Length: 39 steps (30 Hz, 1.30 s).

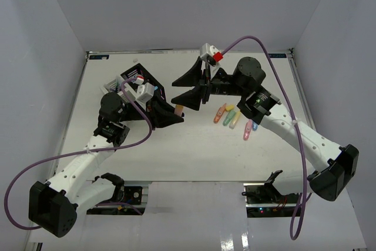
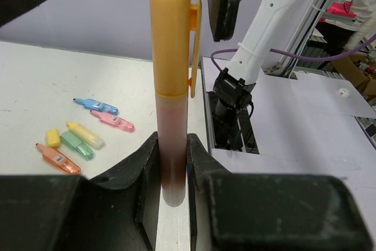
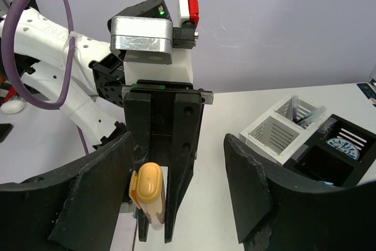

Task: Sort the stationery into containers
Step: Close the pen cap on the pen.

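An orange-capped highlighter (image 2: 172, 86) stands upright with my left gripper (image 2: 173, 163) shut on its lower barrel. From above, this gripper (image 1: 170, 114) is at mid-table with the highlighter (image 1: 177, 109) at its tip. My right gripper (image 3: 182, 186) faces it, open. Its wide jaws stand on either side of the highlighter's cap (image 3: 147, 185), which is close to the left jaw. Several highlighters lie on the table: blue (image 2: 97, 106), pink (image 2: 113, 120), yellow (image 2: 85, 134), green (image 2: 76, 144) and orange (image 2: 57, 158). The containers (image 3: 276, 133) are a white and black cluster holding pens (image 3: 296, 110) and a round tub (image 3: 342, 145).
In the top view the containers (image 1: 132, 79) sit at the back left, partly hidden by my left arm. The loose highlighters (image 1: 234, 119) lie right of centre, just in front of my right arm's forearm (image 1: 282, 124). White walls enclose the table on three sides.
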{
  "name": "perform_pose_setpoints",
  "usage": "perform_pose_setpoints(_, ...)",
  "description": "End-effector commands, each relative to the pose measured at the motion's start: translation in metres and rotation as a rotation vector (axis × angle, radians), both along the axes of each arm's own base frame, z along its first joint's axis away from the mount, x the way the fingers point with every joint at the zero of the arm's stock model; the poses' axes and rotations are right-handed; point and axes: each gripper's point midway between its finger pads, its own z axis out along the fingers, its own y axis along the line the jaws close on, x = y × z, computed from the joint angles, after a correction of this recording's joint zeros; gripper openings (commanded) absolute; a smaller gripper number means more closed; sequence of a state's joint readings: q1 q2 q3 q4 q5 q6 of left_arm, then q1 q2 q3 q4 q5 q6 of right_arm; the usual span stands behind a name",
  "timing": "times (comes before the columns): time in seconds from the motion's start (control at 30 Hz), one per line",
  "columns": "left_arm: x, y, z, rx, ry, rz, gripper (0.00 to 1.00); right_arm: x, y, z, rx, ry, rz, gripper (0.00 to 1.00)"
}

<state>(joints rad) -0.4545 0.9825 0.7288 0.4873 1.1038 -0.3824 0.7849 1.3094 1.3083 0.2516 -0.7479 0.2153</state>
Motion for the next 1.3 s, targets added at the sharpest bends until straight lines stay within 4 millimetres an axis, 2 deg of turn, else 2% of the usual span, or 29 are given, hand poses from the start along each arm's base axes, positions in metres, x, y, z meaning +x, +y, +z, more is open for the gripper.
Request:
perform_pose_setpoints(0.0,-0.004,0.001,0.017,-0.029,-0.053,-0.014,0.0,-0.004,0.0,0.021,0.056,-0.042,0.027,0.69)
perform_pose_setpoints(0.23,-0.006,0.001,0.019,-0.035,-0.043,-0.025,0.0,-0.004,0.005,0.013,0.048,-0.033,0.038,0.64)
perform_pose_setpoints(0.33,-0.007,0.001,0.019,-0.034,-0.045,-0.028,0.0,-0.005,0.006,0.014,0.053,-0.037,0.04,0.54)
perform_pose_setpoints(0.37,-0.007,0.001,0.019,-0.036,-0.044,-0.027,0.0,-0.005,0.006,0.013,0.051,-0.036,0.043,0.44)
perform_pose_setpoints(0.47,-0.008,0.001,0.02,-0.039,-0.044,-0.029,0.0,-0.006,0.007,0.011,0.048,-0.035,0.047,0.29)
perform_pose_setpoints(0.53,-0.009,0.001,0.022,-0.049,-0.043,-0.035,0.0,-0.007,0.008,0.008,0.044,-0.032,0.048,0.26)
perform_pose_setpoints(0.7,-0.012,0.002,0.032,-0.078,-0.06,-0.043,0.0,-0.008,0.008,-0.004,0.025,-0.015,0.048,0.08)
perform_pose_setpoints(0.9,-0.011,0.002,0.05,-0.101,-0.096,-0.034,0.0,-0.008,0.007,-0.024,-0.019,0.013,0.045,0.08)
perform_pose_setpoints(1.27,-0.009,0.003,0.095,-0.179,-0.204,-0.013,0.0,-0.019,0.004,-0.076,-0.121,0.107,0.091,0.08)
